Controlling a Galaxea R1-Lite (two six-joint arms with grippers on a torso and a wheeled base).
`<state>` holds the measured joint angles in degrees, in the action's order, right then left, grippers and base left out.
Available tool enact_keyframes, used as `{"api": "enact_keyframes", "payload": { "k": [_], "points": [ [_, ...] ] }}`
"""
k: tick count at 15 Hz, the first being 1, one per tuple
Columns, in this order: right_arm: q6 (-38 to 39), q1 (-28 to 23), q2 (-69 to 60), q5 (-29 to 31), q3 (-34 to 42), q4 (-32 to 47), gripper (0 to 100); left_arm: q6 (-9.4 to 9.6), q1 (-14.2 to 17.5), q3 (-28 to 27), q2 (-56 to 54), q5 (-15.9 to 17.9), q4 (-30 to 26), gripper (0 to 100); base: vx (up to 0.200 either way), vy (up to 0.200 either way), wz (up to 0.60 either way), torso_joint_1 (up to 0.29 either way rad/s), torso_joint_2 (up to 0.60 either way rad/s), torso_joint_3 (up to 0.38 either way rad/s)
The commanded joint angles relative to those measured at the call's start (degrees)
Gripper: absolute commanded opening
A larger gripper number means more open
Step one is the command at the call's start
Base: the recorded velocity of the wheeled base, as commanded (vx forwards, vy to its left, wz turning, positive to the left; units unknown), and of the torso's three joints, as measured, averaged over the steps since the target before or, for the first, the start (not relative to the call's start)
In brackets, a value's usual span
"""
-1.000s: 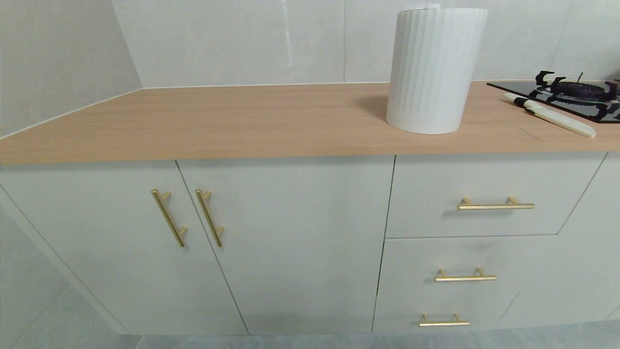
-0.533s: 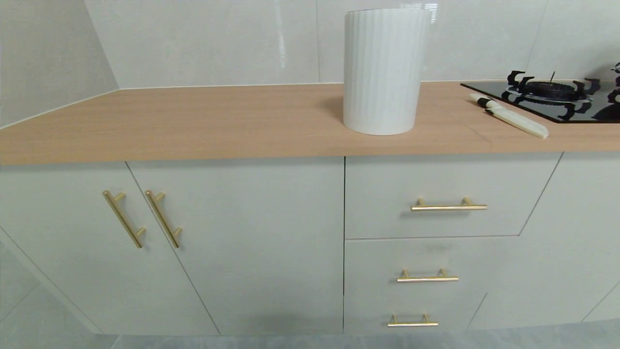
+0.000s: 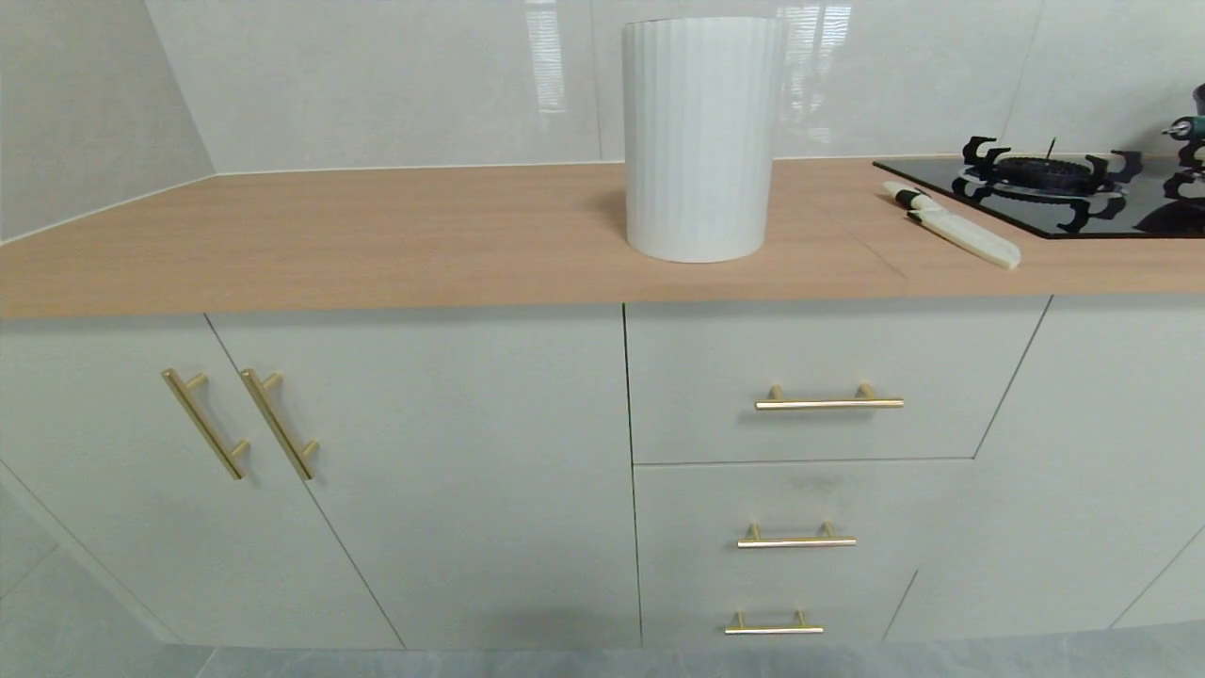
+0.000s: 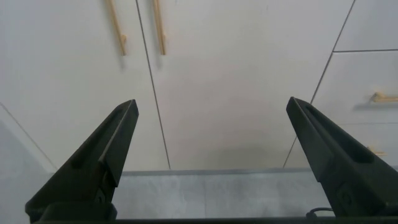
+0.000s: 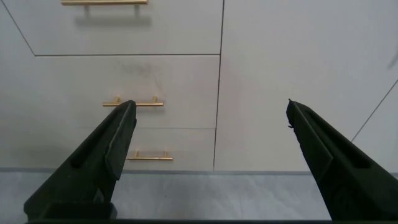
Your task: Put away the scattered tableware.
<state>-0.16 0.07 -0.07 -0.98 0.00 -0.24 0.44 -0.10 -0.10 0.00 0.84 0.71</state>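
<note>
We find the white-bladed knife (image 3: 951,226) flat on the wooden countertop (image 3: 377,235), at 3 o'clock from the white ribbed cylindrical holder (image 3: 701,141). The left gripper (image 4: 211,102) and right gripper (image 5: 211,102) have their jaws apart and hold nothing.

The head camera has swung rightward along the counter (image 3: 377,235).

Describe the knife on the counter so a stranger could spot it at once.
On the wooden countertop, look toward the black gas hob at the right end. The knife lies flat on the wood beside the hob, right of the tall white ribbed container. It alone is long and slim, cream with a black band.
</note>
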Motion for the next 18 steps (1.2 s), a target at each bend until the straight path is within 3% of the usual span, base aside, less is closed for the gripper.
{"api": "enact_keyframes", "payload": {
  "k": [1, 5, 18],
  "points": [
    [0.0, 0.0, 0.1, 0.0, 0.0, 0.0, 100, 0.00, 0.0, 0.0, 0.0, -0.1, 0.0, 100, 0.000, 0.000, 0.00, 0.000, 0.00, 0.000],
    [0.0, -0.1, 0.1, 0.0, 0.0, 0.0, 100, 0.00, 0.0, 0.0, 0.1, -0.1, 0.0, 100, 0.150, 0.000, 0.00, -0.001, 0.00, -0.001],
    [0.1, 0.0, 0.1, 0.0, 0.0, 0.0, 100, -0.09, 0.0, 0.0, 0.0, -0.1, 0.0, 100, 0.000, 0.000, 0.00, 0.000, -0.02, -0.019]
  ]
}}
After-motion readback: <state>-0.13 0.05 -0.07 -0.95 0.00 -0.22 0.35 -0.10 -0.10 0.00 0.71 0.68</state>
